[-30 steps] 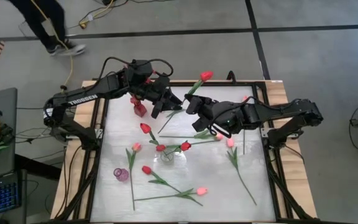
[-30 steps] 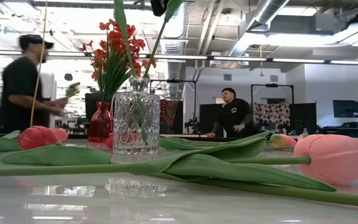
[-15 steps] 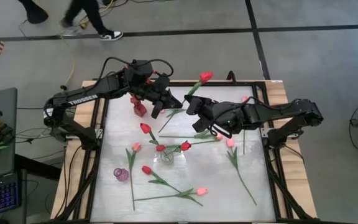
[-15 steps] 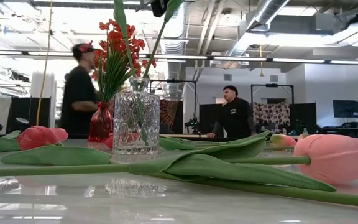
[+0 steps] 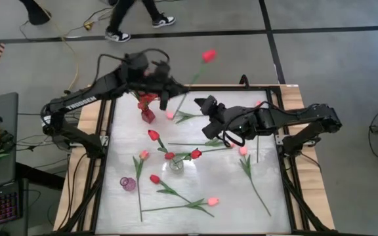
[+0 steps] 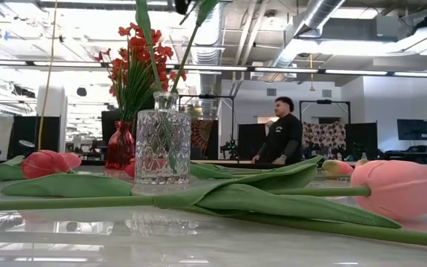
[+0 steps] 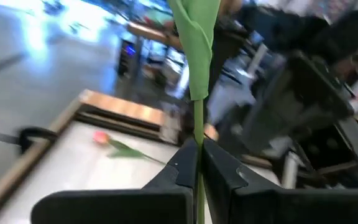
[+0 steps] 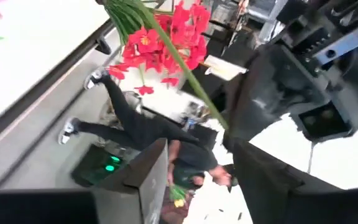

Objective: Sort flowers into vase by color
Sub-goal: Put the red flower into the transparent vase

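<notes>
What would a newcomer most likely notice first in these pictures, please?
Probably the red tulip on its long green stem, lifted over the table's far edge with its stem pinched in the left hand, shut on it. The right hand sits open just beside. Next, the red glass vase of bushy red blossoms and the clear cut-glass vase, with loose tulips strewn over the white tabletop.

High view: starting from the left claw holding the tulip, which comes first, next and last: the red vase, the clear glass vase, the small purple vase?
From the left gripper:
1. Red vase, just below it, near the table's back edge.
2. Clear glass vase, mid-table.
3. Purple vase, toward the front left.
</notes>
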Robot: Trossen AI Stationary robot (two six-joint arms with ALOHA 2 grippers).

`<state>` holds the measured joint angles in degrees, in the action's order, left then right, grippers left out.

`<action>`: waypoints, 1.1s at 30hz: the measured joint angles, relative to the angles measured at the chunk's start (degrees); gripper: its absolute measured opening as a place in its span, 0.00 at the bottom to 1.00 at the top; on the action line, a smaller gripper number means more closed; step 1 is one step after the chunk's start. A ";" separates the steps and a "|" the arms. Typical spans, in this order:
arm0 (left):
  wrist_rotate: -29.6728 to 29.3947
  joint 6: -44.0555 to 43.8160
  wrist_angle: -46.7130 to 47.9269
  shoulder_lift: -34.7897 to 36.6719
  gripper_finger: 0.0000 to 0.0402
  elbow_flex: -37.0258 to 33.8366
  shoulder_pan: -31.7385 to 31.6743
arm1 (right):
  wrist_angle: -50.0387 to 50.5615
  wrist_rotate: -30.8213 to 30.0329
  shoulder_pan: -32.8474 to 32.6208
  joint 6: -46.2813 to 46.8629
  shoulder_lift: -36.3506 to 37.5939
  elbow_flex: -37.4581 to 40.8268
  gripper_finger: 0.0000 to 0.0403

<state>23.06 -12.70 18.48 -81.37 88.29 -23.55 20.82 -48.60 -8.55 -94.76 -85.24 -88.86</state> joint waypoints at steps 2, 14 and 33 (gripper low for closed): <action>-0.48 1.01 0.00 1.19 0.00 0.00 -1.67 | 1.95 0.00 0.97 4.73 0.78 0.04 0.55; -4.47 7.23 -0.53 16.43 0.00 -0.95 2.67 | 24.03 17.83 15.69 46.93 11.87 1.30 0.49; -29.03 23.31 -41.62 27.12 0.00 -38.22 43.75 | 21.41 29.24 20.71 56.28 15.57 16.55 0.27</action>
<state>-5.97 10.61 -23.14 -54.25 50.07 20.20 42.23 -19.35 12.16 -38.48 -69.67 -72.31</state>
